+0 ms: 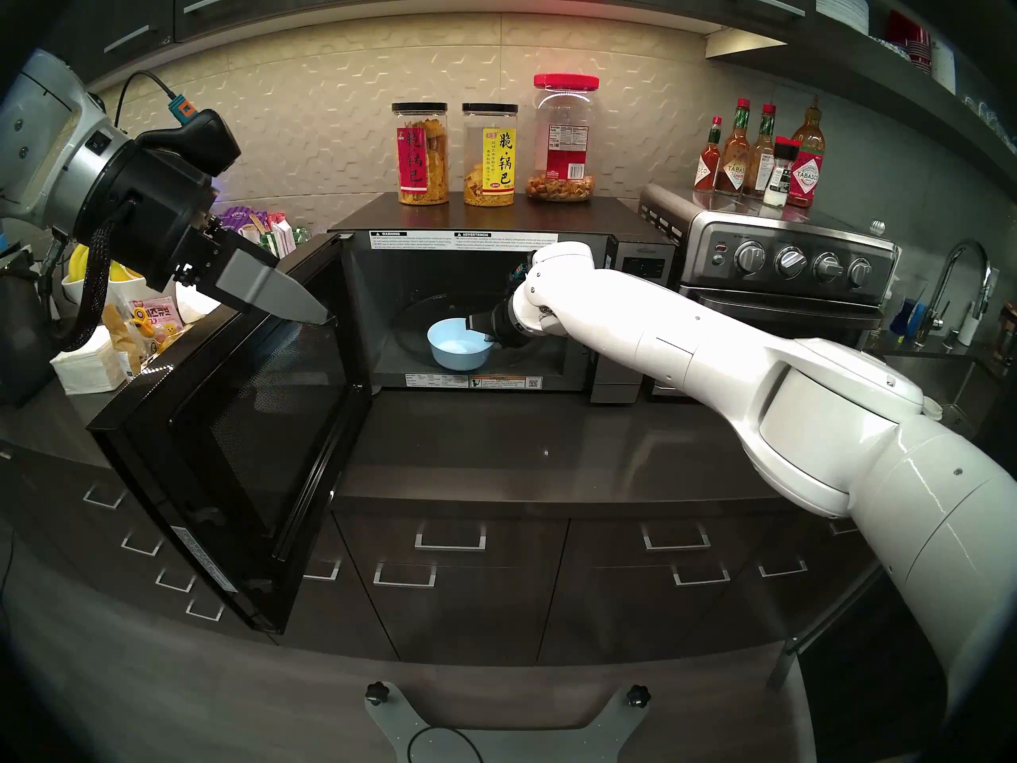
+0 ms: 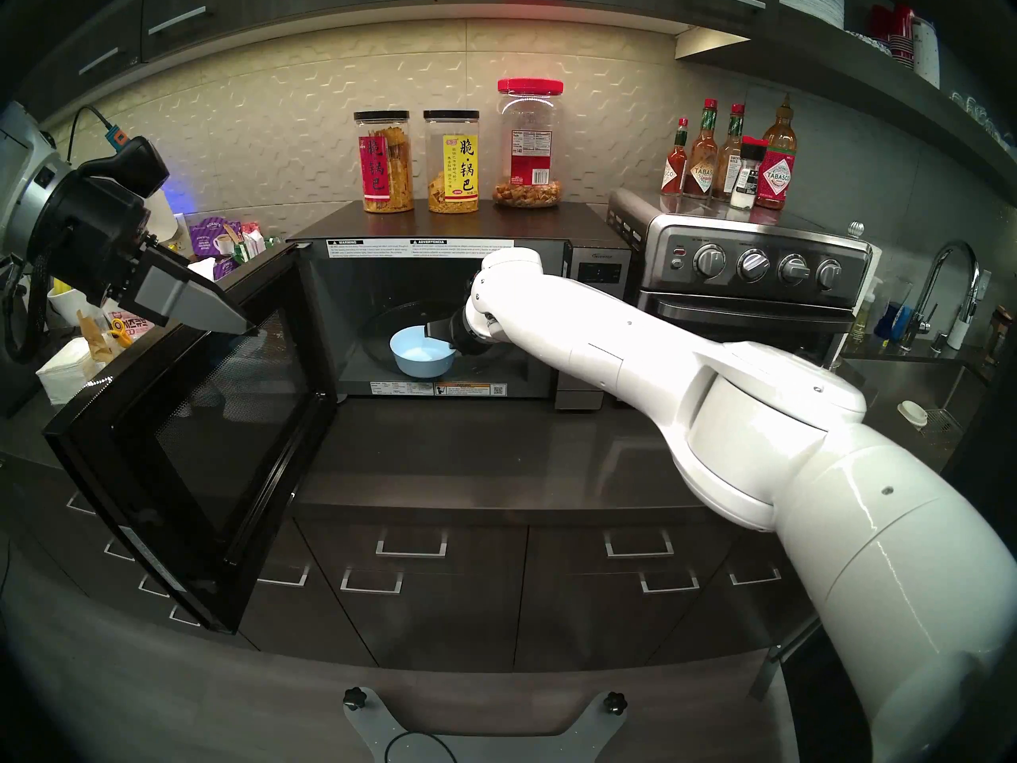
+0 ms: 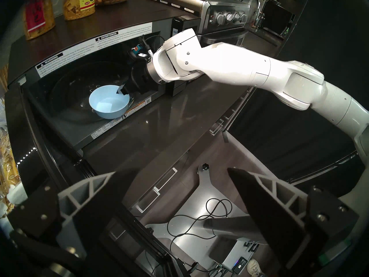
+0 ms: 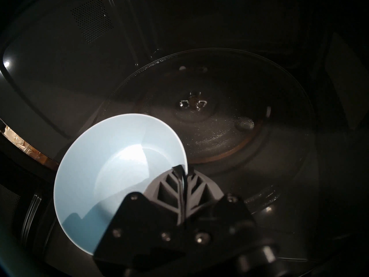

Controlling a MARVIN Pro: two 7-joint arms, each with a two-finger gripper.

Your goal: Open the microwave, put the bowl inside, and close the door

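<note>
Over the glass turntable (image 4: 209, 110), right gripper (image 4: 184, 170) pinches the smooth round bowl's (image 4: 111, 170) rim, seemingly lifted.

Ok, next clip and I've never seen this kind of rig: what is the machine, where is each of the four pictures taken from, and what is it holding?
It is a two-armed robot at a kitchen counter. The two wide pictures come from cameras on its head, looking down at the counter. The other two come from a camera on each wrist.

The microwave stands with its door swung open to the left. Three snack jars sit on top; a toaster oven stands beside it.

The right gripper reaches inside, shut on the rim of the light-blue bowl, over the glass turntable. Whether the bowl rests on the glass I cannot tell. The left gripper is open, empty, raised near the door's top edge.
</note>
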